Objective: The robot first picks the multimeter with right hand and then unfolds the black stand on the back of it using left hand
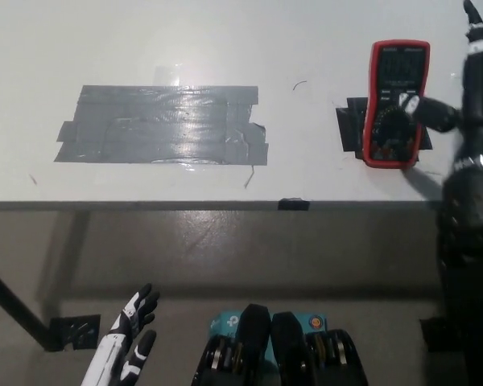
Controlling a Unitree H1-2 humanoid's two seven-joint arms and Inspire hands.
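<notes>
— Two hands in view — what is each of yours doing?

— My right hand (459, 96), the black one, is up over the bench (225, 40), right beside the multimeter (396, 103). One finger (427, 111) reaches across the meter's lower face, over the dial area. The rest of that hand sits just to the meter's outer side, near the edge of the view. The fingers are spread apart and nothing is held in them.

— And the multimeter itself?

— It lies face up on the bench, red case, dark screen at the end farther from me. It rests on a small patch of black tape (351, 127) that shows on the inward side of my right hand, next to the meter's lower half. I cannot tell whether my finger touches the meter or hovers just above it.

— The left hand?

— My left hand (129, 346), the white one, hangs low below the bench edge, well apart from the meter, its fingers apart and empty.

— Anything else on the bench?

— A wide patch of grey tape (165, 126) — it lies far across from my right hand, beyond the meter, more or less above where my left hand hangs.
</notes>
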